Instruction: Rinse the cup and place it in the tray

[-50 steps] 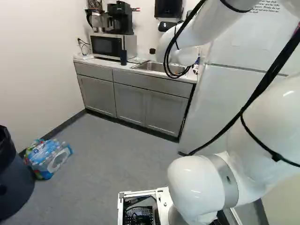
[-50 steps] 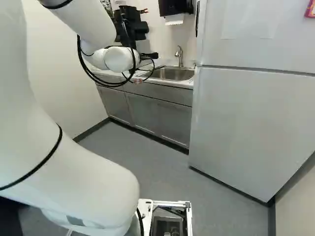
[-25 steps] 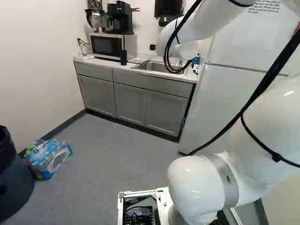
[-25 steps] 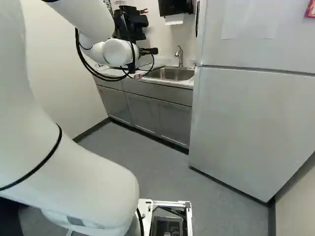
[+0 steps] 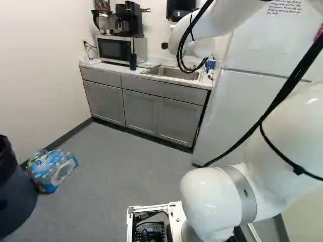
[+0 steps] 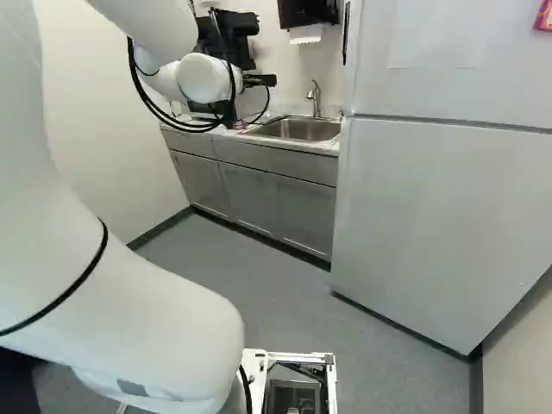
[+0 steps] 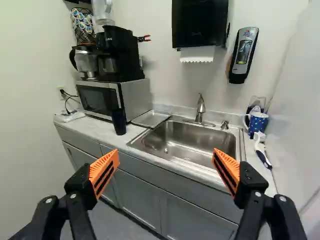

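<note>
Before the counter, the gripper hangs with its orange-padded fingers wide apart; on the counter, a dark cup stands upright by the front corner of the microwave, just beside the metal tray; the tray lies between microwave and sink; the tap rises behind the basin; beyond the sink's far end from the tray stand a blue dotted mug and a brush.
</note>
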You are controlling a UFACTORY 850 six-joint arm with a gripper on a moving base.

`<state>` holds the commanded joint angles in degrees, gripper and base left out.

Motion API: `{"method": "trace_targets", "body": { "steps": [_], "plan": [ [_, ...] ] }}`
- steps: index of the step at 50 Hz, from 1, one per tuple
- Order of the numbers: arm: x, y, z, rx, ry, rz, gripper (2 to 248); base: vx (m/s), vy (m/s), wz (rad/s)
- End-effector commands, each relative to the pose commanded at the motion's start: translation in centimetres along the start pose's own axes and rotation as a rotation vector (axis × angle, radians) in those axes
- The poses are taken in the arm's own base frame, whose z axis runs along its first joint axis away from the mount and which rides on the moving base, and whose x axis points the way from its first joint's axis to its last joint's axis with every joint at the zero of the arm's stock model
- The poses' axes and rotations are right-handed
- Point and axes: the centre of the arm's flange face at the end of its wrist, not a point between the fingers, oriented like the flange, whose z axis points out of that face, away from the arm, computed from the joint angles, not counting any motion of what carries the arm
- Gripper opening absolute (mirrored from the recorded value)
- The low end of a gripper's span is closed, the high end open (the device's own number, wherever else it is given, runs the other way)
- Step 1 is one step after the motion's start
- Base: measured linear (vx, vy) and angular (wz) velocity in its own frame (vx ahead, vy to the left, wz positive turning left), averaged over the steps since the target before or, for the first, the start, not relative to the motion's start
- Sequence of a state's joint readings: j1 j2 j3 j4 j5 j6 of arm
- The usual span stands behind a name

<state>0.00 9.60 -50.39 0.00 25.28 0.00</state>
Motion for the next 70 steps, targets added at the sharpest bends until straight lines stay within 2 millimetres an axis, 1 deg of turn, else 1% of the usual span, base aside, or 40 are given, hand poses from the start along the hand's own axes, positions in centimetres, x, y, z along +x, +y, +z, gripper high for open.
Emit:
{"method": "trace_targets", "body": {
  "steps": [57, 70],
  "plan": [
    [5.3, 0.0, 0.1, 0.0, 0.002, 0.0, 247, 0.0, 0.0, 0.0],
    [5.3, 0.0, 0.1, 0.0, 0.002, 0.0, 247, 0.0, 0.0, 0.0]
  ]
}}
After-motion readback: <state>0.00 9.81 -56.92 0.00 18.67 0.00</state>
